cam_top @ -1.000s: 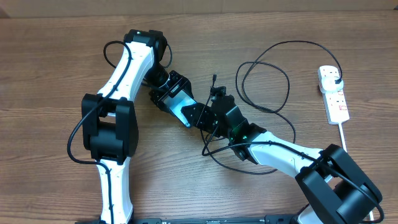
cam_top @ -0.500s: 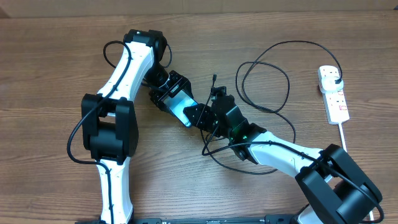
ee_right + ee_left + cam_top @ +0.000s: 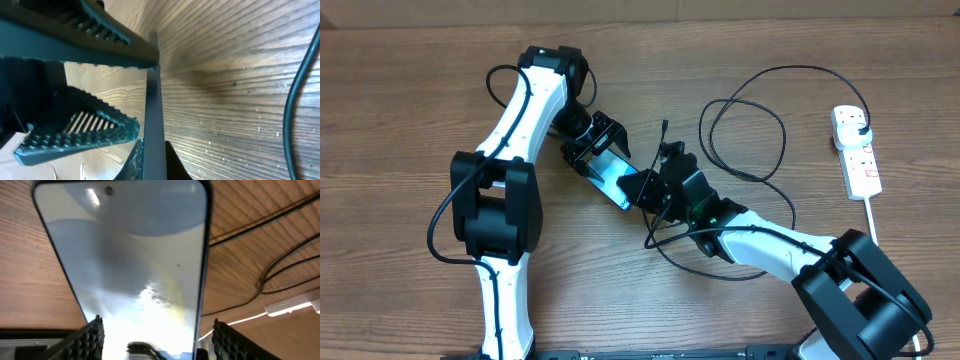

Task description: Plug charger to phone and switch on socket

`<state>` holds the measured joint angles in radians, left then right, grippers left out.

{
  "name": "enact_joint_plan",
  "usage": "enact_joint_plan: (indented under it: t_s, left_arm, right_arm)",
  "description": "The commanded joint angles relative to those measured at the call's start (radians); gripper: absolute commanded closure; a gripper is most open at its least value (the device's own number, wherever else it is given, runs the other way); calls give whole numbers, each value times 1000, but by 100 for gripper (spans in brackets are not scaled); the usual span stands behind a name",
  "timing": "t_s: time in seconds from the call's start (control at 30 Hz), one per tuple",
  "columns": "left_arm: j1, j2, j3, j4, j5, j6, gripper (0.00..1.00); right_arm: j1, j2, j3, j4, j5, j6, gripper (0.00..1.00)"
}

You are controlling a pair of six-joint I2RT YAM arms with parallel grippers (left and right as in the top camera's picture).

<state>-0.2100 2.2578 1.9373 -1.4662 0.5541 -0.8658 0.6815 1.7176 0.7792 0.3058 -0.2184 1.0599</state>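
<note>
Currently the work stands at the first step: bringing the phone (image 3: 610, 173) into position to receive the charger (image 3: 752, 128); nothing is yet connected to it. The phone is held screen-up above the table (image 3: 410, 90), left of centre in the overhead view, slanting from upper left to lower right.

The left gripper (image 3: 602, 150) sits over the phone's upper-left end. In the left wrist view its fingers (image 3: 91, 337) stand apart at the bottom of the frame, clamping the phone across its width.

The right gripper (image 3: 646, 186) meets the phone's lower-right end. In the right wrist view its jaws are closed on the phone's thin dark edge.

The charger lies in loose loops right of centre. Its connector tip (image 3: 663, 125) sits just above the right gripper, unheld. Its plug (image 3: 861, 122) appears seated at the upper end of the socket (image 3: 860, 165), at the far right.

By my assessment, the next move calls for the left gripper to let go of the phone while the right holds it. The switch comes after.
</note>
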Motion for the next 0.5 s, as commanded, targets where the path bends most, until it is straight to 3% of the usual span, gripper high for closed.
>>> enact_joint_plan:
  t_s: [0.0,0.03,0.13,0.27,0.47]
  left_arm:
    - [-9,-1,17,-13,-25,71,28]
    - [-8,-1,18,-28,-24,99,15]
    - [10,-3,46,-79,12,212,2]
    - [41,-31,117,-152,-44,313,0]
    - [29,-188,108,-126,-215,425,0]
  right_arm:
    - [3,-3,27,23,-6,-20,96]
    - [2,-3,27,22,8,-20,96]
    - [-20,-3,29,25,35,-19,96]
    - [-96,-8,40,27,-4,-8,96]
    - [-203,-57,64,30,-128,32,96]
